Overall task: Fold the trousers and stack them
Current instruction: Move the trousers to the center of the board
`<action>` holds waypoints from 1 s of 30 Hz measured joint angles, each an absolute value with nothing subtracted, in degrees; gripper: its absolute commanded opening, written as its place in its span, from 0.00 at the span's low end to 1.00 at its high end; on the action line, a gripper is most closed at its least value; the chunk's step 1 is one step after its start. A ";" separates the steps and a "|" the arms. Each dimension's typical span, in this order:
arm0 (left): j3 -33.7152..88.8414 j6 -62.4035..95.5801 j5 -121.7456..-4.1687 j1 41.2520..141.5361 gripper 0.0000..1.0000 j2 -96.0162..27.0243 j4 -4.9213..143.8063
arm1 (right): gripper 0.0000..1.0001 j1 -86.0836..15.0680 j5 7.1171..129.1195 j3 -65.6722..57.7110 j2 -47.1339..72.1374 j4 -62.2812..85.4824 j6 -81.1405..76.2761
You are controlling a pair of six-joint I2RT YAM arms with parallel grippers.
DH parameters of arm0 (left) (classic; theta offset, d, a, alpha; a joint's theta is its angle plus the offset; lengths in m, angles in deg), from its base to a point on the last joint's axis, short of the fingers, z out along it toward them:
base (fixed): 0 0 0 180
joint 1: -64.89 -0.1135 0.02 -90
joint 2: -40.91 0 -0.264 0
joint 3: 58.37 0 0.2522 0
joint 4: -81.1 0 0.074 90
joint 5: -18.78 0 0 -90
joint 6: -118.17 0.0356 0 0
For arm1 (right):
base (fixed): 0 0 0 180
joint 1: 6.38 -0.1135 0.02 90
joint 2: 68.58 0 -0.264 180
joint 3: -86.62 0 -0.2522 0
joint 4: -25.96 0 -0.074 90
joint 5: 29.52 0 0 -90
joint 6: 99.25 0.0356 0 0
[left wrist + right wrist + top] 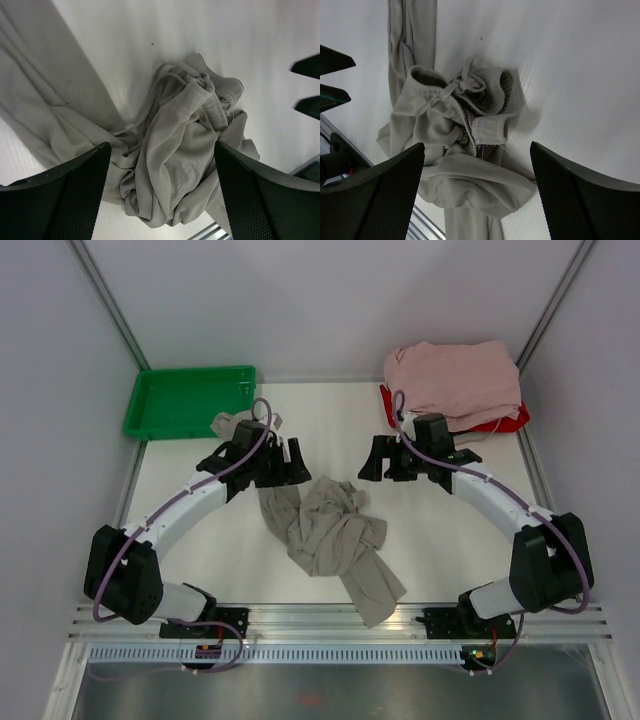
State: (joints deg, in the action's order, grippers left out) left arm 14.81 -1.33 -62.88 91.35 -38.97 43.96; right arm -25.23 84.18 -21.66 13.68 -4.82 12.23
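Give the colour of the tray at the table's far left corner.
The tray is bright green, seen best in the top external view.

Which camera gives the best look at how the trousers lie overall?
The top external view: it shows the trousers whole, crumpled in a heap with both legs trailing out. The left wrist view shows the bunched middle with the waistband and drawstring, and part of a leg; the right wrist view shows the waistband and drawstring close up.

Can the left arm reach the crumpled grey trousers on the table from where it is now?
Probably yes. The left end effector hangs open directly above the trousers, which show between its jaws, and nothing lies in between.
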 measured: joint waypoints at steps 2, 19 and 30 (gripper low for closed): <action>11.69 1.27 -59.03 91.55 0.88 -38.97 47.85 | 0.91 -26.83 85.21 -22.01 16.94 -5.04 10.83; 10.07 18.10 -55.65 96.38 0.87 -55.38 66.43 | 0.69 -27.53 85.95 -21.05 26.07 -1.85 8.53; 11.25 18.56 -50.22 96.38 0.27 -58.27 73.36 | 0.49 -27.79 89.08 -18.38 35.03 -5.15 4.97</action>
